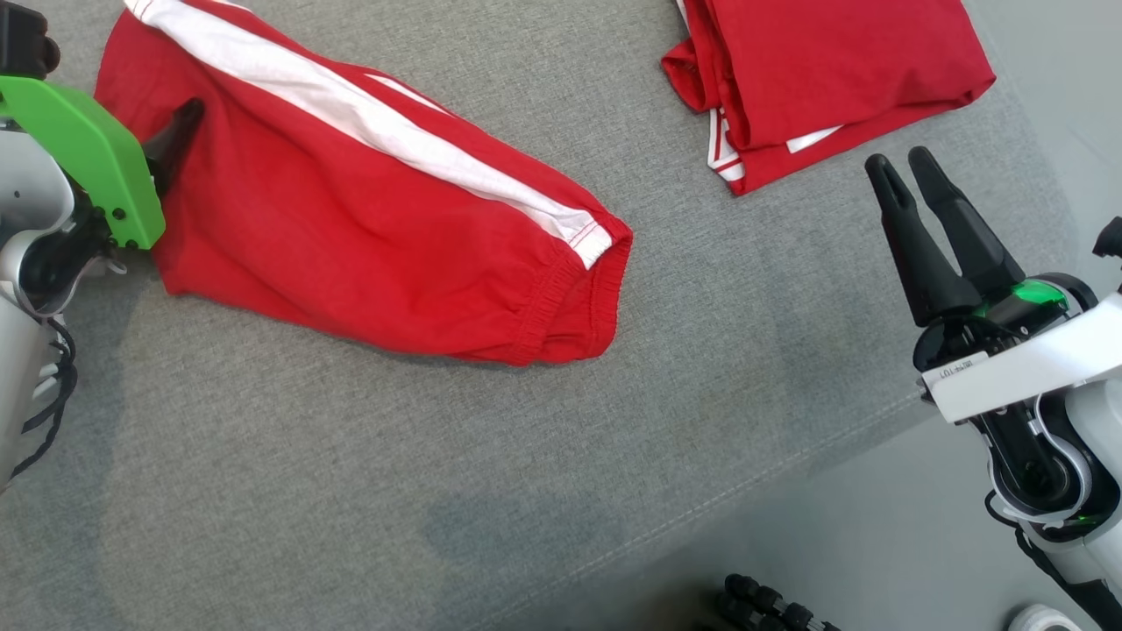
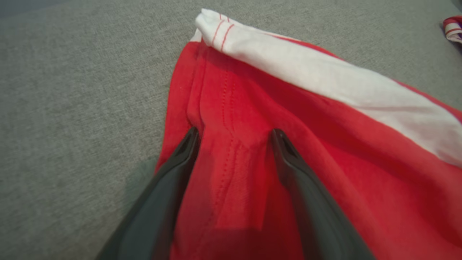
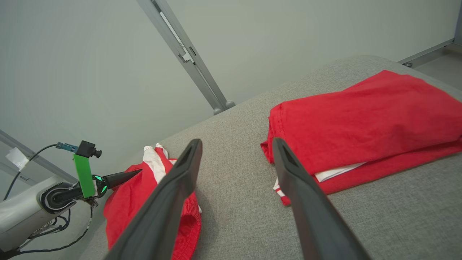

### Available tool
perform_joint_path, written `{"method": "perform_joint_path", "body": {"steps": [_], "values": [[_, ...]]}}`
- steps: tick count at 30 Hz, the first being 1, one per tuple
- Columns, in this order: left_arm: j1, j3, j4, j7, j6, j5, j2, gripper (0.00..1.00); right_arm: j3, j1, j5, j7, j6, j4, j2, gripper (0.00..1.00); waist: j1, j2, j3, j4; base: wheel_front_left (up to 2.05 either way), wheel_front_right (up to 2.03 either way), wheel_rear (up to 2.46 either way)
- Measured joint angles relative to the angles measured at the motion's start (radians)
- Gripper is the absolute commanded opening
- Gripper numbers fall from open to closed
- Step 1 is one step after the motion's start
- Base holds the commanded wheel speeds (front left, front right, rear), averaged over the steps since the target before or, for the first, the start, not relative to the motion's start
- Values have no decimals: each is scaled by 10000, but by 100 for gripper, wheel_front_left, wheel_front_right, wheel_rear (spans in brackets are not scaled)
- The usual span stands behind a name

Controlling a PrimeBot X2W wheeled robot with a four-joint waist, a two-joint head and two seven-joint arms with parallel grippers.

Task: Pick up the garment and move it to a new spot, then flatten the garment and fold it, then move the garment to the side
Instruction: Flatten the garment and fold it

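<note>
The garment (image 1: 351, 228) is a pair of red shorts with a white side stripe, lying spread on the grey cushion (image 1: 438, 482). My left gripper (image 1: 180, 123) is at its left end, open. In the left wrist view the left gripper (image 2: 235, 131) has its two dark fingers astride a stitched seam of the red cloth (image 2: 325, 144), with nothing pinched between them. My right gripper (image 1: 898, 159) hangs open over bare cushion to the right of the shorts, holding nothing. In the right wrist view the right gripper (image 3: 236, 141) points between the shorts (image 3: 144, 202) and a folded pile.
A second red garment (image 1: 833, 79) lies folded at the far right of the cushion. The cushion's front edge runs diagonally at lower right, with floor beyond it. A black ribbed cable (image 1: 771, 605) shows at the bottom edge. A wall and metal rail (image 3: 187, 57) stand behind.
</note>
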Motion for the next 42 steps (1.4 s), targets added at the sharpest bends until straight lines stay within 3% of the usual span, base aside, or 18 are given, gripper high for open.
{"method": "perform_joint_path", "body": {"steps": [1, 2, 3, 4, 5, 20, 29, 42], "values": [[-12, -38, -10, 12, 0, -35, -21, 96, 10, 24, -48, 0, -4, 0, 13, 100, 0, 0, 1, 16, 0, 0, 0], [-42, -100, -21, 73, 0, -38, -59, 80, -4, 70, -104, 0, -59, -8, 10, 100, 0, 0, 1, 42, 0, 0, 0], [-77, -148, -27, 130, 0, -40, -79, 45, -6, 122, -136, -2, -96, -12, 10, 100, 0, 0, 1, 76, 0, 0, 0], [-96, -184, -40, 186, 0, -42, -92, 19, 0, 148, -159, -2, -98, -12, 23, 100, 0, 0, 1, 111, 0, 0, 0], [-96, -184, -40, 186, 0, -42, -92, 0, 0, 148, -159, -2, -98, -12, 23, 100, 0, 0, 1, 111, 0, 0, 0], [-47, -462, -270, -382, -8, -535, -587, 0, -119, 153, -470, -2, -188, -2, 240, 100, 0, 0, -331, 751, 0, 0, 0], [639, 130, 240, -997, -8, -1127, -972, 0, -115, 375, -545, -31, -167, 274, 291, 100, 0, 0, -782, 1341, 0, 0, 0], [1934, 612, 437, -2046, 19, -1912, -1829, 0, 35, 405, -598, 10, 123, 930, 98, 100, 0, 0, -1769, 2489, 0, 0, 0]]}}
